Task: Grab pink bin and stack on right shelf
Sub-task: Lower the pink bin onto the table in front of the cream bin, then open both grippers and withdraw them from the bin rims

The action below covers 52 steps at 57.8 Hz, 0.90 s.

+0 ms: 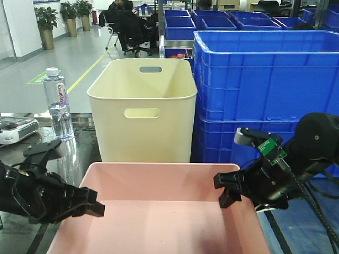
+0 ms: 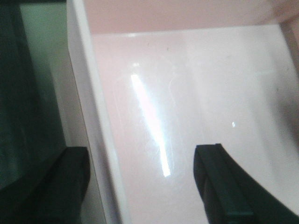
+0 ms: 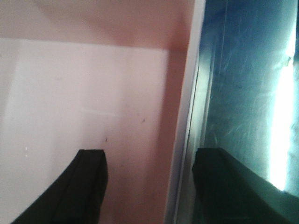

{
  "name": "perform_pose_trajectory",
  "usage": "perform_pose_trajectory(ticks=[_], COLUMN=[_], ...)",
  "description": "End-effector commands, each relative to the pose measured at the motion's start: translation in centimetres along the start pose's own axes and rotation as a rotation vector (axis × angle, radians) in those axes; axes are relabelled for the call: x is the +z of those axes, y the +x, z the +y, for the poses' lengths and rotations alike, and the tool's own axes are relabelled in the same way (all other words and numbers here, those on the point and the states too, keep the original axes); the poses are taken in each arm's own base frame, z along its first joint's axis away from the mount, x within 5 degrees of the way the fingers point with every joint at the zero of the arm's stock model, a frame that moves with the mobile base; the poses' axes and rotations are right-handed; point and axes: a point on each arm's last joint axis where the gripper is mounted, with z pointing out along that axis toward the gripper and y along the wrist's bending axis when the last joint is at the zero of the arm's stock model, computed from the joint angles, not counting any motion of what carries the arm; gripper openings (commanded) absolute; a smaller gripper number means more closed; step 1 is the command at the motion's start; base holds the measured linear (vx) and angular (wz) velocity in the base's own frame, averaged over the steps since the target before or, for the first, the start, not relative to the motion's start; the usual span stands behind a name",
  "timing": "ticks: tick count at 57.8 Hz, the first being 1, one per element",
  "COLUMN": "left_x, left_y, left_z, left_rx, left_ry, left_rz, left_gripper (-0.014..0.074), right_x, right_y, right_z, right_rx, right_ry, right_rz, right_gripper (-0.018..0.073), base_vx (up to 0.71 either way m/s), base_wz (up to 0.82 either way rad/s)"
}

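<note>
The pink bin (image 1: 159, 211) stands low in the exterior view, in front of me, wide and shallow. My left gripper (image 1: 89, 205) is at its left rim. In the left wrist view it (image 2: 145, 184) is open, with the bin's left wall (image 2: 96, 140) between the two fingers and touching neither. My right gripper (image 1: 229, 189) is at the bin's right rim. It (image 3: 152, 186) is open too and straddles the right wall (image 3: 184, 140) with gaps on both sides. The right shelf (image 1: 302, 238) is the glossy surface with a black tape line at the bin's right.
A tall cream bin (image 1: 142, 108) with handle slots stands directly behind the pink bin. Stacked blue crates (image 1: 265, 84) rise at the right rear, close behind my right arm. A water bottle (image 1: 57, 103) and a white controller (image 1: 16, 129) sit at the left.
</note>
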Motion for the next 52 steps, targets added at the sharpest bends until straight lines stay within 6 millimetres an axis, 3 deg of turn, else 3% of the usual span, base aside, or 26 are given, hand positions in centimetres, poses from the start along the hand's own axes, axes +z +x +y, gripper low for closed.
perform_pose_trajectory(ticks=[1, 13, 20, 24, 33, 40, 52], left_x=[-3.7, -10.4, -13.4, -14.3, -15.2, -15.8, -15.5], left_y=[-1.9, -2.3, -0.6, 0.7, 3.6, 4.6, 4.8], left_z=[-1.9, -3.8, -4.7, -4.7, -3.6, -3.2, -3.1], left_rx=[0.057, 0.225, 0.272, 0.286, 0.261, 0.249, 0.247], left_ry=[0.024, -0.031, -0.034, -0.047, -0.106, -0.135, -0.135], left_rz=[-0.219, -0.517, -0.577, -0.62, -0.771, -0.854, -0.841], left_gripper=[0.059, 0.0497, 0.0372, 0.026, -0.0002, -0.001, -0.0009], right_x=[-4.8, -12.4, -16.3, -17.3, -16.5, -15.1, -13.7], right_y=[-1.3, -0.6, 1.1, 2.1, 4.3, 5.3, 6.0], right_z=[0.9, 1.2, 1.3, 1.1, 0.5, 0.0, -0.4], right_rx=[-0.051, -0.14, -0.177, -0.183, -0.18, -0.172, -0.167], right_ry=[-0.026, 0.015, 0.036, 0.037, 0.027, 0.033, 0.045], right_rz=[-0.236, -0.513, -0.599, -0.633, -0.687, -0.639, -0.574], right_gripper=[0.0456, 0.0316, 0.0127, 0.0013, -0.0014, -0.0013, -0.0013], base_vx=[0.0, 0.0, 0.0, 0.0, 0.0, 0.0, 0.0], base_wz=[0.0, 0.0, 0.0, 0.0, 0.0, 0.0, 0.0])
